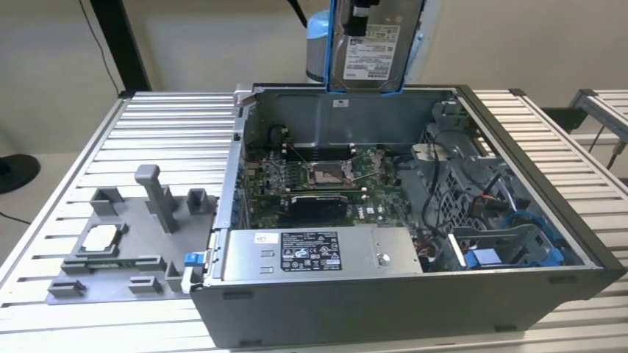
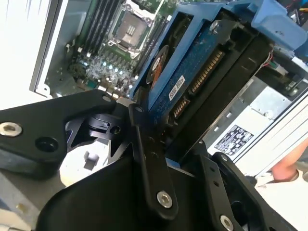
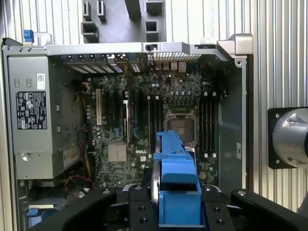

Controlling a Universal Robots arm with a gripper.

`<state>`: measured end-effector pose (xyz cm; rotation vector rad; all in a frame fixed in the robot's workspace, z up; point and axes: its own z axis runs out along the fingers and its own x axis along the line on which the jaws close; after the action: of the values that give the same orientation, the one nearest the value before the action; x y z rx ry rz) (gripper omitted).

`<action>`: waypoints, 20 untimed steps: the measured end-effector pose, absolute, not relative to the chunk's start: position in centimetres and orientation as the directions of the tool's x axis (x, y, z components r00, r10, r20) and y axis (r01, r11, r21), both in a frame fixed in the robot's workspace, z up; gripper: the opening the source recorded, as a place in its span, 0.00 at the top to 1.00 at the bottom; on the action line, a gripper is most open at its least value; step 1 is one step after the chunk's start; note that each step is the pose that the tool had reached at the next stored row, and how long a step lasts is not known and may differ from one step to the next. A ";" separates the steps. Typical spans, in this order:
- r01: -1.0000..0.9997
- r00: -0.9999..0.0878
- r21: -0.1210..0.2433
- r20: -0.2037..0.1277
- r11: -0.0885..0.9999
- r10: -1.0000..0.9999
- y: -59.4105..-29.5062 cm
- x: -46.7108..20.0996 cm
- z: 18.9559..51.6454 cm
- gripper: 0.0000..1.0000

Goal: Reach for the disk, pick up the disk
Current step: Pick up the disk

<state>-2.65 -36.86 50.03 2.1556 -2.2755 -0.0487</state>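
The disk (image 1: 369, 53) hangs upright high above the back wall of the open computer case, its white label facing the exterior camera and its blue carrier frame along both long edges. My gripper (image 1: 364, 10) is shut on its upper end. In the second wrist view the disk (image 2: 192, 72) shows its blue circuit-board side, clamped between my black fingers (image 2: 150, 163). In the first wrist view the disk (image 3: 176, 179) appears edge-on, blue frame foremost, between the two fingers (image 3: 140, 210), hovering over the motherboard.
The open computer case (image 1: 510, 290) sits on a slatted metal table (image 1: 167, 125), with motherboard (image 1: 329, 176), a long grey box with a label (image 1: 309, 254) and a blue drive bay (image 1: 510, 254) inside. A grey fixture (image 1: 128, 235) holding a small square chip lies at the exterior view's left.
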 end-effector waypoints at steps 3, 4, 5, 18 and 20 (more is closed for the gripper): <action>-0.998 -0.054 0.027 -0.016 0.054 -0.998 -36.9 -1.8 50.0 1.00; -0.998 -0.054 0.027 -0.016 0.054 -0.998 -36.9 -1.5 50.0 1.00; -0.998 -0.054 0.027 -0.016 0.054 -0.998 -36.9 -1.2 50.0 1.00; -0.998 -0.054 0.027 -0.016 0.054 -0.998 -36.9 2.5 50.0 1.00; -0.998 -0.054 0.027 -0.016 0.054 -0.998 -36.9 3.1 50.0 1.00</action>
<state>3.08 -36.86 50.03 2.1557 -2.2755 -0.0487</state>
